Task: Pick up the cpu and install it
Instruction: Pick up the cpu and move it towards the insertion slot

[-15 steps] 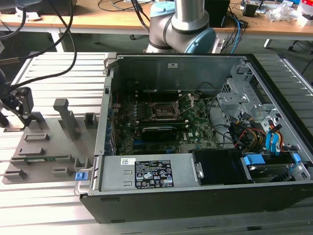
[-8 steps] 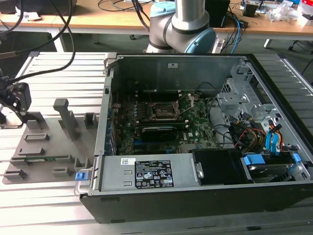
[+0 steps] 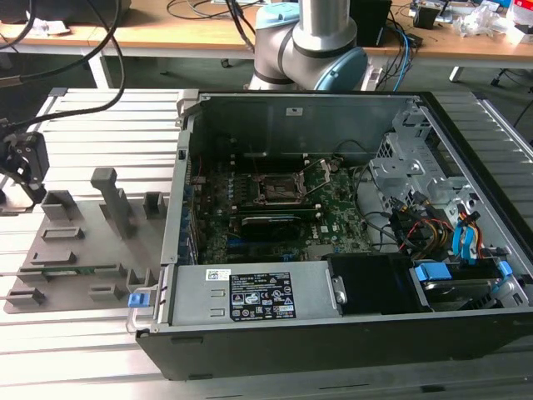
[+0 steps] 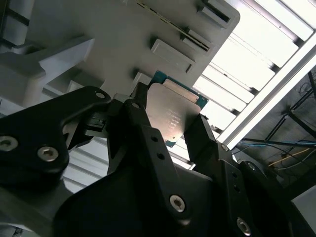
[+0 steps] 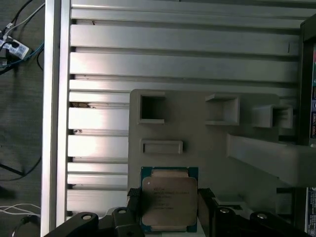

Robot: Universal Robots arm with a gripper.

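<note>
At the exterior view's left the gripper hangs over the grey tray. In both wrist views its jaws seem clamped on two opposite edges of the cpu, metal plate toward the cameras, though I cannot tell whether it has cleared the tray. The pick looks to be in hand and the install not begun, since the socket sits well apart to the right inside the open case. Seating there will likely call for a level cpu, squared to the socket, and a gentle release.
</note>
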